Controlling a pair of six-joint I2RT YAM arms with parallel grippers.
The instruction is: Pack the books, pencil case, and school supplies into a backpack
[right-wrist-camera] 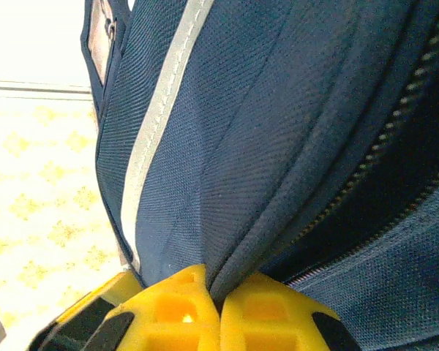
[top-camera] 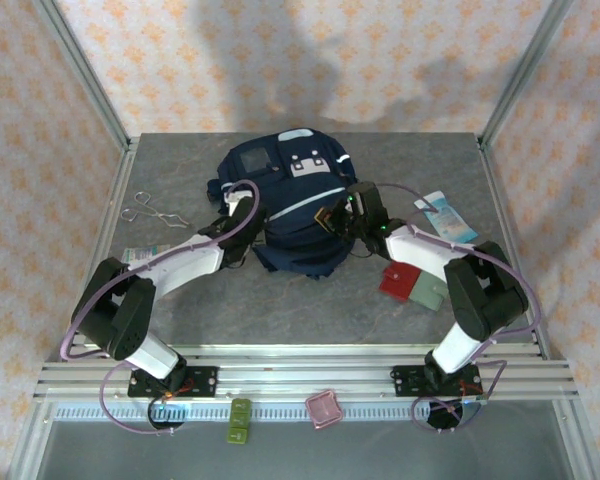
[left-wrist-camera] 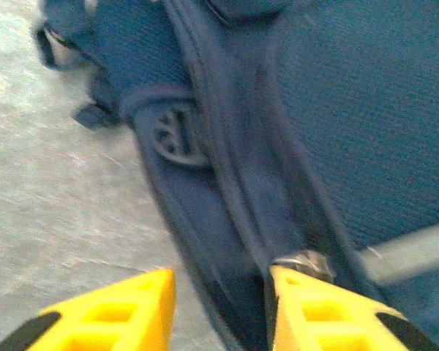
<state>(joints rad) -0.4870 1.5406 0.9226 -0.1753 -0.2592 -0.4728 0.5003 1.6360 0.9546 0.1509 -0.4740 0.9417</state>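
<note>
Flowered cream-and-orange wallpaper is closing in three sides of a grey counter [top-camera: 180, 300]. The navy backpack [top-camera: 285, 195] is lying in the middle toward the back, with its grey patch and white trim facing up. Both arms are reaching in to it from the near edge, one on each flank.

The left pincer [left-wrist-camera: 221, 281] is sitting at the backpack's left side with its yellow fingers [left-wrist-camera: 124, 318] standing apart. A dark seam of the bag is running down between them, and a small metal zipper pull [left-wrist-camera: 304, 262] is lying right at the tip of one finger. That view is blurring, so whether the finger is actually touching the pull is hard to tell.

The right pincer [right-wrist-camera: 218, 303] is pressing in at the bag's right side with its fingers drawn together, clamping a fold of navy fabric. A pale stripe is running up the cloth on one side of the fold and a line of zipper teeth on the other.

To the right of the bag, beside the right arm, a red square [top-camera: 397, 279] and a grey-green square [top-camera: 427, 291] are lying flat, touching each other. Farther back on that side a flat white-and-blue packet [top-camera: 448, 216] is resting on the counter. On the left, metal scissors [top-camera: 152, 209] are lying apart from the bag, and a pale flat item [top-camera: 138, 256], too small to identify, is peeking out beside the left arm.
</note>
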